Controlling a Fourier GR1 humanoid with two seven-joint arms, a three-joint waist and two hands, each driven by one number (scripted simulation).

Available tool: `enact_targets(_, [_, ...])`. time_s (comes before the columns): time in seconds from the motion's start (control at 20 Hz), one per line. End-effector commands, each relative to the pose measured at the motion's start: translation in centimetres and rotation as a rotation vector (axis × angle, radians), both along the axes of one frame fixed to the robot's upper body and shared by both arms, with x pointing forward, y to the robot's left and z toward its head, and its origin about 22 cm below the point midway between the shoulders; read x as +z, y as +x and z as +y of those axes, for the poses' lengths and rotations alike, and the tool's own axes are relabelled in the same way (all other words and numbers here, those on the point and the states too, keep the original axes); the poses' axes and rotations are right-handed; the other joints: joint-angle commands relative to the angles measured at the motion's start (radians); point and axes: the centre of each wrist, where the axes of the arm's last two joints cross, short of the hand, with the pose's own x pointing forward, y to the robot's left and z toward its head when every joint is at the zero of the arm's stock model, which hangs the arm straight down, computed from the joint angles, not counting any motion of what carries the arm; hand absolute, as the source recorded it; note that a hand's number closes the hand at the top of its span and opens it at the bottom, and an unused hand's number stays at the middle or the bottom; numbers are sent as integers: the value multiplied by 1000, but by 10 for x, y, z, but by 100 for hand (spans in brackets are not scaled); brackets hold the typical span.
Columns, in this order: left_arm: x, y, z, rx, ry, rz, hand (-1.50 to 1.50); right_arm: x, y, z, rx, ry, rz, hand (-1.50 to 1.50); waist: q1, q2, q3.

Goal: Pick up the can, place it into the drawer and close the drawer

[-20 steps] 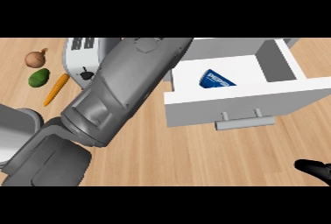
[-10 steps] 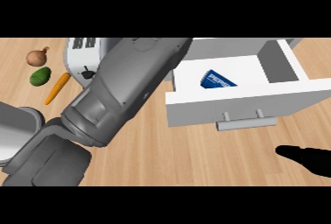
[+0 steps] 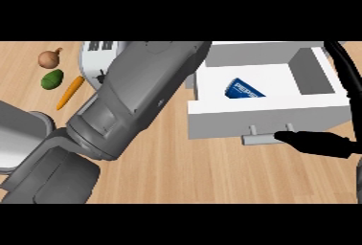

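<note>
A blue can point(image 3: 244, 89) lies on its side inside the open white drawer point(image 3: 240, 117), at the upper right of the head view. My right hand point(image 3: 322, 143) comes in from the right edge, its black thumb stretched out straight to the left. The thumb's tip is at the middle of the drawer's grey handle point(image 3: 259, 139), on the front wall. My left forearm point(image 3: 134, 105) runs from the lower left up to the top middle. Its hand does not show.
A white toaster point(image 3: 96, 55) stands at the upper left, partly behind the left forearm. Left of it lie an onion point(image 3: 48, 58), a green fruit point(image 3: 52, 79) and a carrot point(image 3: 70, 92). A black strip point(image 3: 348, 67) curves down the right edge past the drawer.
My right hand has moved up and to the left from the lower right corner and now reaches the drawer's handle. The can and the left arm have not moved.
</note>
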Motion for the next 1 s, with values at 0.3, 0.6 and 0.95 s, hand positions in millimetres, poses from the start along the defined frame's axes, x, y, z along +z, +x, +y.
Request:
enact_targets(0.3, [-6, 3, 4, -1, 25, -8, -150, -49, 56, 45, -62, -302, 35, -150, 49, -7, -1])
enact_targets(0.6, [11, 1, 4, -18, -5, 20, -150, -78, 102, 45, -74, -368, 34, -150, 75, -14, -1])
enact_targets(0.95, [6, 9, 28, 8, 12, 15, -150, -120, 127, 72, -144, -397, 20, -150, 98, -21, -1])
